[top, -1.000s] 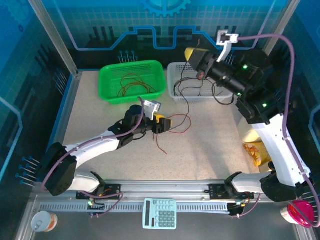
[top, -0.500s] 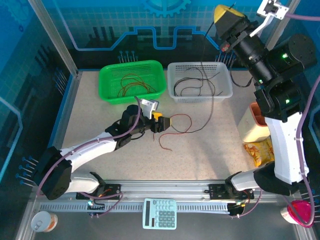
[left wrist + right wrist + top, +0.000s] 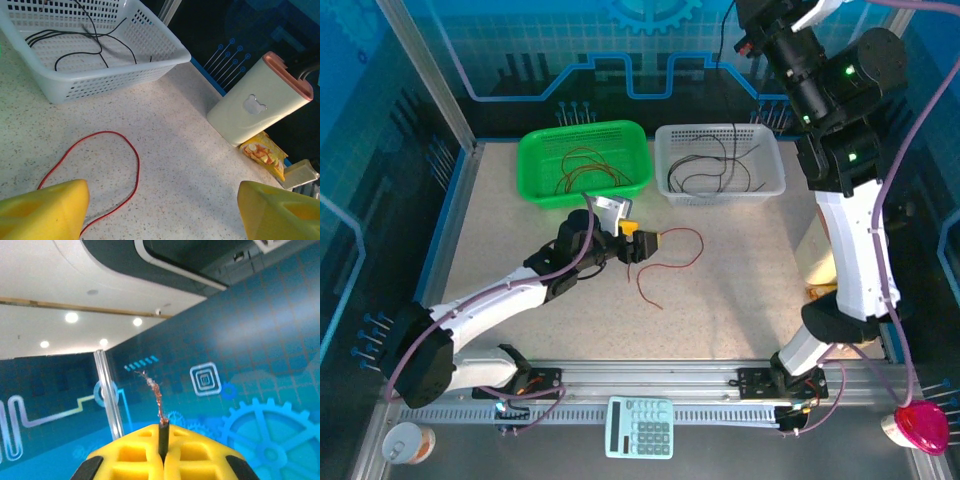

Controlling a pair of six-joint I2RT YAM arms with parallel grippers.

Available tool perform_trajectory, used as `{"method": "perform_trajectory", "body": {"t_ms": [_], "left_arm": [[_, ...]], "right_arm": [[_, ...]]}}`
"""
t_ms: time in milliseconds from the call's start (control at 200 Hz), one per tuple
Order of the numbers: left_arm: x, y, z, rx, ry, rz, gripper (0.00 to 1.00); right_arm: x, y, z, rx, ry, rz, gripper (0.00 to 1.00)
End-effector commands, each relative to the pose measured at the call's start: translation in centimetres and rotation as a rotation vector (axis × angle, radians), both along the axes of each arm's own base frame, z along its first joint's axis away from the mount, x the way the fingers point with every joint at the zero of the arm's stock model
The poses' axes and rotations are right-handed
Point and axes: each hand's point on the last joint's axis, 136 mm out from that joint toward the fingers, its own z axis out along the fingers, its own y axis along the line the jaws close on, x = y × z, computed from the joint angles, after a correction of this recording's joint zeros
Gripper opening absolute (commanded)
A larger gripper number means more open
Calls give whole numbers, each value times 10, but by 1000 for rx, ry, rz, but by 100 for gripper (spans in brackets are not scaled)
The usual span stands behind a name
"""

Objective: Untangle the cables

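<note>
A thin red cable [image 3: 672, 256] lies in a loose loop on the table. My left gripper [image 3: 646, 244] sits low at its left end, open, its yellow fingers [image 3: 45, 207] spread wide; the red cable [image 3: 102, 167] runs in beside the left finger. My right gripper [image 3: 752, 14] is raised high at the back, shut on a black cable [image 3: 163, 439] whose bare copper end sticks out above the yellow fingers [image 3: 200, 460]. The black cable [image 3: 723, 35] hangs down from it. More red cables [image 3: 588, 170] lie in the green basket [image 3: 533, 158], and black cables [image 3: 712, 172] in the white basket [image 3: 772, 165].
A cream container with a pink rim [image 3: 260, 102] and a yellow snack packet [image 3: 262, 152] stand at the table's right side. A calculator [image 3: 640, 427], a can [image 3: 405, 443] and a pink object [image 3: 920, 425] lie beyond the front rail.
My right arm has swung up and back, lifting the black cable off the table and away from the red one. The left gripper has hardly moved.
</note>
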Motion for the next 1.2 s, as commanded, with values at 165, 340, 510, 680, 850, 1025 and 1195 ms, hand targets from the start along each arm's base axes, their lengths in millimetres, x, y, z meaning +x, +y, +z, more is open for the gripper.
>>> {"method": "perform_trajectory", "body": {"t_ms": [165, 340, 510, 680, 850, 1025, 1195], "left_arm": [[0, 11, 15, 4, -31, 38, 80], [-1, 18, 22, 4, -44, 55, 80], [0, 25, 20, 0, -36, 74, 80], [-1, 26, 22, -13, -31, 73, 80], [-2, 27, 24, -19, -30, 77, 81], [-2, 27, 27, -27, -31, 78, 81], [-3, 27, 26, -28, -28, 79, 82]], "right_arm": [[49, -12, 7, -36, -129, -229, 0], [143, 2, -81, -157, 88, -325, 0], [200, -2, -190, -239, 309, -419, 0], [234, -7, -304, -317, 584, -382, 0], [250, 0, -383, -348, 809, -255, 0], [257, 2, -453, -417, 991, -229, 0], [249, 4, -534, -478, 1183, -167, 0]]}}
